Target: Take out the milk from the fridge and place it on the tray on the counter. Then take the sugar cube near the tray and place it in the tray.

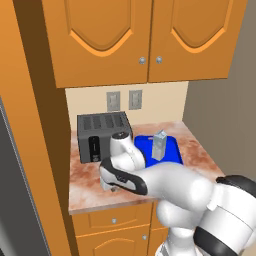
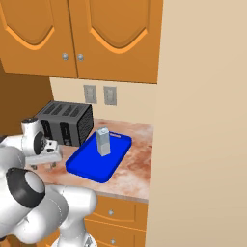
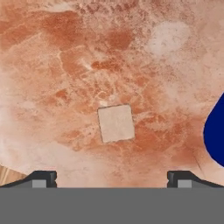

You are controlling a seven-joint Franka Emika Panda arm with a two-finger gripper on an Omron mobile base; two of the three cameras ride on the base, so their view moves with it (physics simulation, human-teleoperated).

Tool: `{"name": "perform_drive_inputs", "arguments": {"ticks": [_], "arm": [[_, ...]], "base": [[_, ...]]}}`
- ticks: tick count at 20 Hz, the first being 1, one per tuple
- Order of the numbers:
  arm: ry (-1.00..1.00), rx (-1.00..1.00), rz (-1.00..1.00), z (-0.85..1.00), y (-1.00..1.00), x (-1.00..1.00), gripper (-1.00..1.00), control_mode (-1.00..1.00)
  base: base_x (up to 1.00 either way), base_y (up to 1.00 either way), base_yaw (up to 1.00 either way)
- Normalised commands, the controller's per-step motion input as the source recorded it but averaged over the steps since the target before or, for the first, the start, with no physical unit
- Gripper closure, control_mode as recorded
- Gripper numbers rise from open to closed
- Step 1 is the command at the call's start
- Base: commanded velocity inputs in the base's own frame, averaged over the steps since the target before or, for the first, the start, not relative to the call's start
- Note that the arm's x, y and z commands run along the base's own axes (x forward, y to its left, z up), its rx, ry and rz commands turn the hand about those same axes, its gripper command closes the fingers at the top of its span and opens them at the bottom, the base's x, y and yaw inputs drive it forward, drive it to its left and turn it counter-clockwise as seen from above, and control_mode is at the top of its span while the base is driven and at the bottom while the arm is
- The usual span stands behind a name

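Note:
The milk [image 1: 159, 145] [image 2: 102, 142], a pale carton with a gabled top, stands upright on the blue tray [image 1: 172, 150] [image 2: 84, 164] at the right of the counter [image 1: 200, 155] [image 2: 135, 169]. In the hand view the sugar cube [image 3: 116, 123], a small pale square, lies on the marbled stone, with a corner of the tray [image 3: 216, 131] to its right. My gripper [image 1: 112, 189] [image 2: 43, 165] [image 3: 111, 179] hangs open just above the counter left of the tray. Its fingertips [image 3: 43, 178] are spread wide on either side of the cube's line, clear of it.
A dark toaster [image 1: 102, 136] [image 2: 65, 123] stands at the back of the counter, close behind my hand. Orange wall cabinets [image 1: 140, 35] hang overhead. A beige wall [image 2: 202, 120] closes the counter's right end. The fridge's dark grey side [image 1: 10, 200] is at far left.

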Motion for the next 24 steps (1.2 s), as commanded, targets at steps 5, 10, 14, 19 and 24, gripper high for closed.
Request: {"name": "perform_drive_inputs", "arguments": {"ticks": [5,10,14,19,24], "arm": [[0.00,0.00,0.00,-0.15,0.00,0.16,-1.00,-1.00],[0.00,0.00,0.00,-0.16,0.03,0.23,-1.00,-1.00],[0.00,0.00,0.00,-0.19,0.13,0.12,-1.00,-1.00],[0.00,0.00,0.00,-0.18,0.16,0.07,-1.00,-1.00],[0.00,0.00,0.00,-0.09,0.00,0.04,-1.00,-1.00]], "base": [[0.00,0.00,0.00],[0.00,0.00,0.00],[0.00,0.00,0.00],[0.00,0.00,0.00],[0.00,0.00,0.00]]}}
